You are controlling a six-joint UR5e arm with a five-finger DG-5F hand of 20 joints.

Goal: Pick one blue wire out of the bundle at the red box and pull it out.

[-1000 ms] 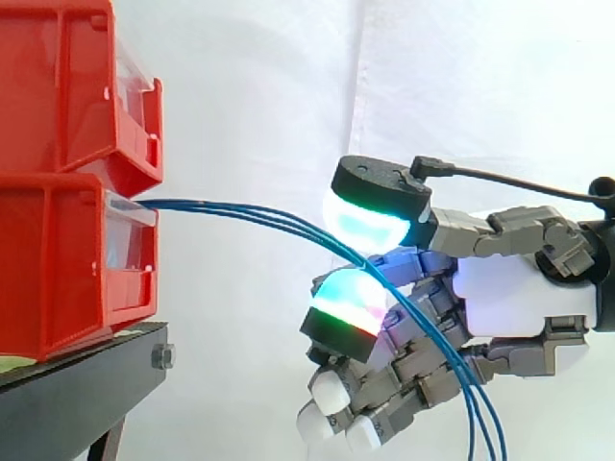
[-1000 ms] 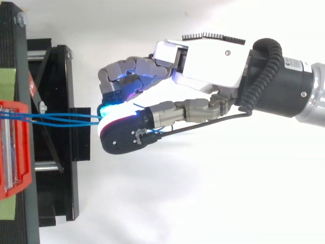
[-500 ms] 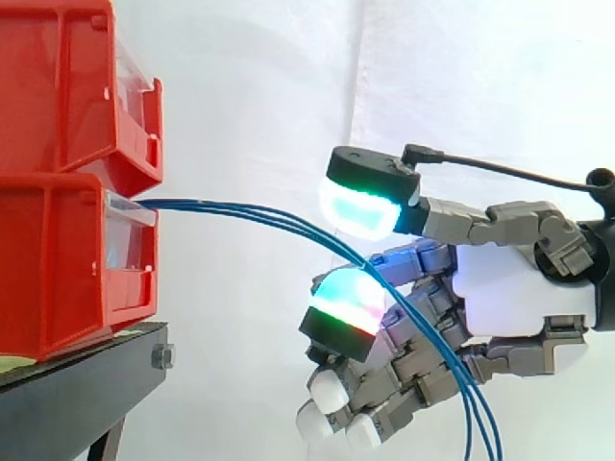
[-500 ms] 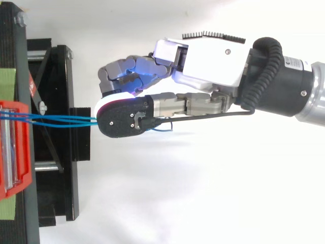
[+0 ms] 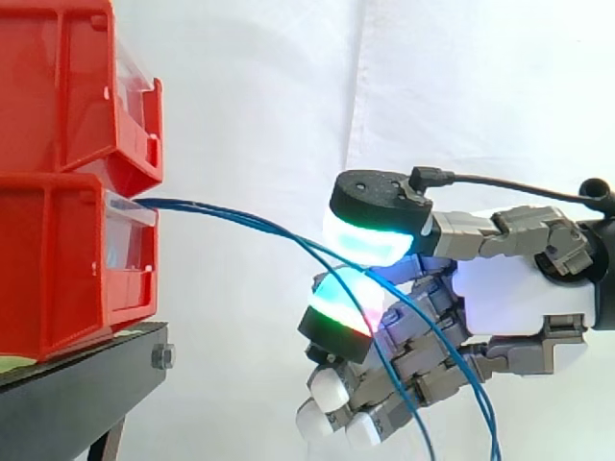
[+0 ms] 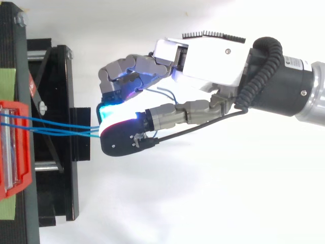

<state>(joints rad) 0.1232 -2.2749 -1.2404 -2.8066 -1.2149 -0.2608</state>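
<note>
Thumb is back down on the glowing pad under it, so the fingers [image 5: 338,305] of my hand [image 5: 519,288] now pinch blue wires [image 5: 252,224]. Ahead of the fingers the bundle [image 6: 56,124] stretches to the red box [image 5: 67,259], part of it now sagging beneath them. I judge the pull can't begin yet.

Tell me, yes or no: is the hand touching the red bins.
No, the hand is apart from the red bins, with only the blue wires spanning the gap between them.
</note>
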